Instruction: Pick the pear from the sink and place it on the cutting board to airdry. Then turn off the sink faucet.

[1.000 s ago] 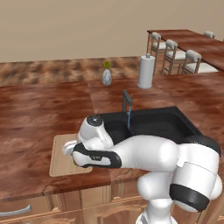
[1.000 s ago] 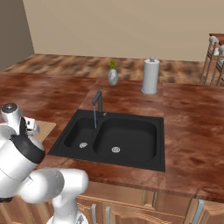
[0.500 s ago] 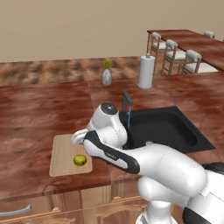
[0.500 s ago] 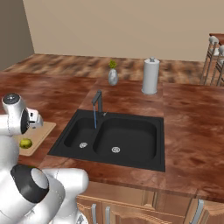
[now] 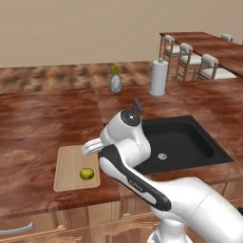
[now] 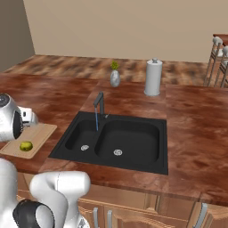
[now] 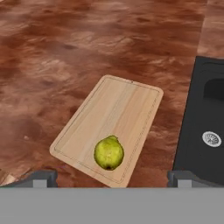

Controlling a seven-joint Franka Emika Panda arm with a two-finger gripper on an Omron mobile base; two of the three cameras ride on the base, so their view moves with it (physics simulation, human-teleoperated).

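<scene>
Half a second ago my wrist sat over the far end of the board; now it has drawn up and back toward the sink, and the small yellow-green pear (image 5: pixel 86 173) lies uncovered on the light tan wooden cutting board (image 5: pixel 71 161). A full second ago my forearm hid the fruit in the left base view altogether.

My white arm rises from the lower right of that view, bends at a dark-banded elbow and ends in a rounded wrist housing beside the board's right edge, just left of the black double-basin sink (image 5: pixel 204 147). From the right base view that same housing shows at the far left edge, above the board (image 6: pixel 42 131) and the pear (image 6: pixel 26 145).

My two-finger gripper (image 7: pixel 113 177) is released — its two dark tips stand wide apart at the bottom of the hand view, with nothing between them. The pear (image 7: pixel 109 152) rests on the board (image 7: pixel 122 105) near its closer end, well clear of both tips, stem end up.

Only the right base view makes plain that the slim dark grey faucet (image 6: pixel 99 103) is running — a thin blue stream drops into the narrow left basin (image 6: pixel 80 136). In the left base view my wrist covers most of the faucet (image 5: pixel 138 106). The hand view adds a round silver drain (image 7: pixel 211 138) in the sink (image 7: pixel 197 109), right of the board.
</scene>
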